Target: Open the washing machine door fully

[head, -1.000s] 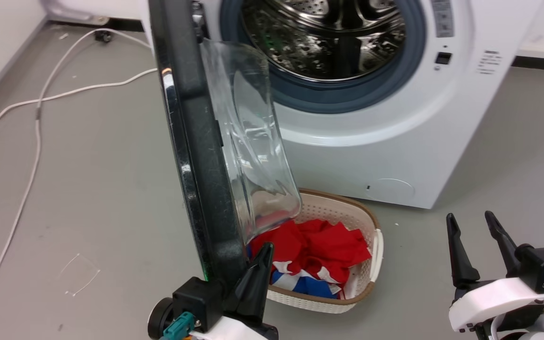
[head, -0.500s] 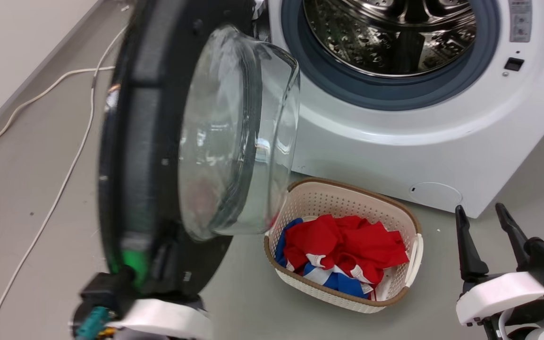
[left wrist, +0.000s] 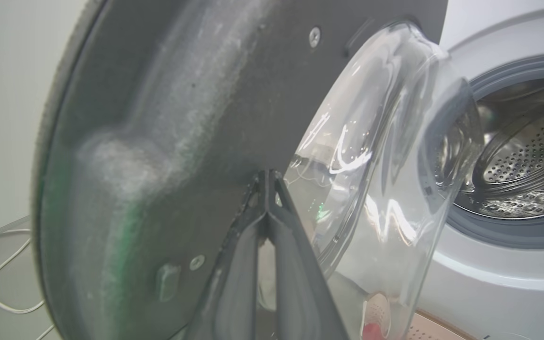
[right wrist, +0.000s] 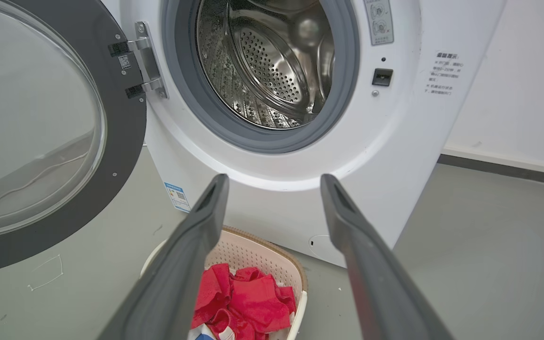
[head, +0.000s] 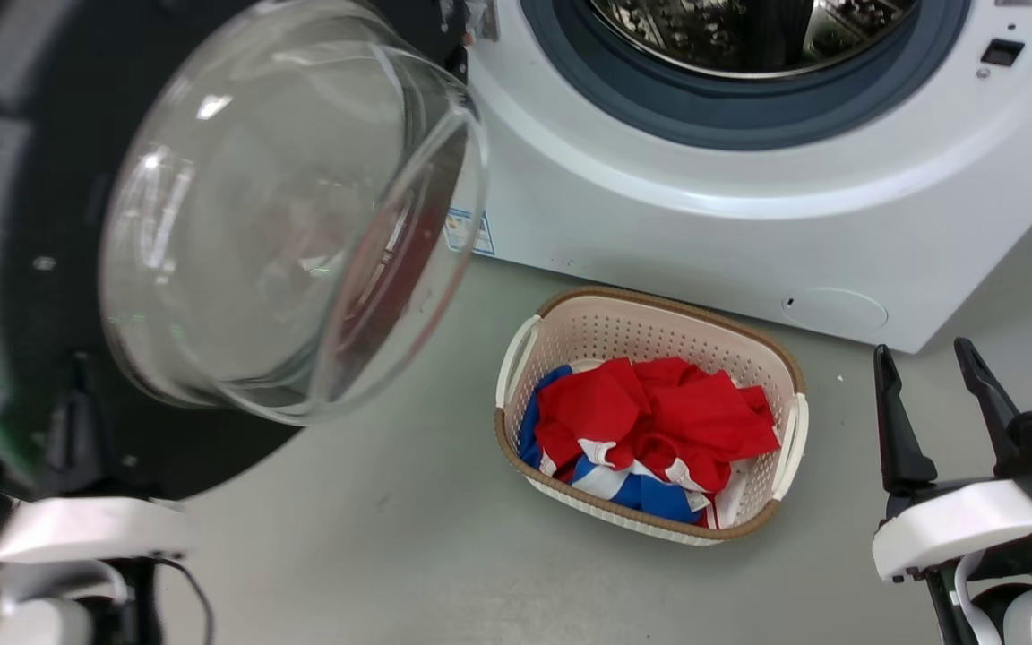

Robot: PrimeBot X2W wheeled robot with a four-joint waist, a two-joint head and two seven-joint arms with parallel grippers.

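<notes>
- Because the left pincer (left wrist: 267,179), its two dark fingers pressed together with no gap, only leans its tip on the inside of the washing machine door (left wrist: 182,94), I'd judge a slip likely. That matt grey plastic is smooth, and the slick glass bowl (left wrist: 385,156) bulges just to the tip's right.
- The door stands swung well out from the washing machine (head: 659,224), right in front of that pincer. Whether it is at its stop I cannot tell.
- Push too hard and the small metal hinge (right wrist: 144,61) takes the strain. Let go early and the big round door may drift back.
- The right pincer (head: 922,349) hangs spread wide, holding nothing. To its left on the floor sits a perforated cream basket (head: 659,309) of crumpled red cloth (head: 659,412), apart from the door.
</notes>
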